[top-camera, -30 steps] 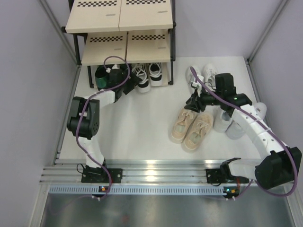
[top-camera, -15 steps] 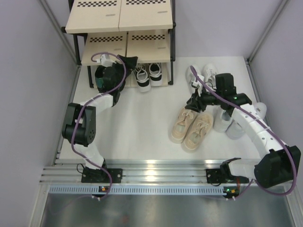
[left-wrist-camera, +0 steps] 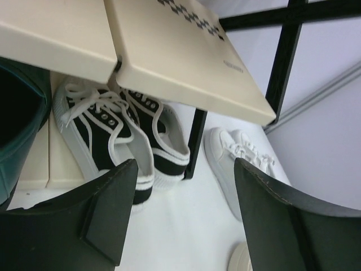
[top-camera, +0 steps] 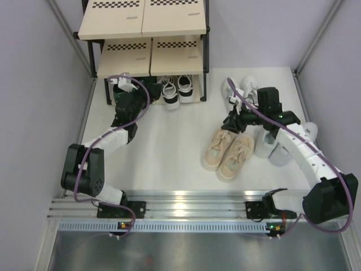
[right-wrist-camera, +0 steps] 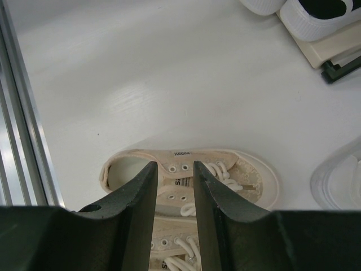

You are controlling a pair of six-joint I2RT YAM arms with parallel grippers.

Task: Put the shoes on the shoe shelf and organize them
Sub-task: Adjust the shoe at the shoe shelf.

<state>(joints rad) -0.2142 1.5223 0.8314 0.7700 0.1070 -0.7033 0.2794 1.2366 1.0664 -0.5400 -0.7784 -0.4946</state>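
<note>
Top view: left end effector [top-camera: 138,90] at the shoe shelf's [top-camera: 141,25] bottom tier; left wrist: it gapes empty before shelved black-and-white sneakers [left-wrist-camera: 101,132]; right wrist: right end effector [right-wrist-camera: 175,167] hovers above a beige sneaker [right-wrist-camera: 248,178] toward the counter's right edge (fingers narrowly apart, no grip yet), likely needing a pinch and lift next.

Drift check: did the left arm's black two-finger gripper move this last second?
Yes: left gripper went leftward along the black-framed shoe shelf, toward its left post.

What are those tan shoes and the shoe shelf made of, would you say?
The tan sneakers look like matte woven canvas: fabric texture shows at the toe, and the laces are cord. The shelf boards look like pale wood or laminate, smooth with a slight sheen; no grain shows. The shelf frame looks like black painted metal, judging by its thin straight bars.
</note>
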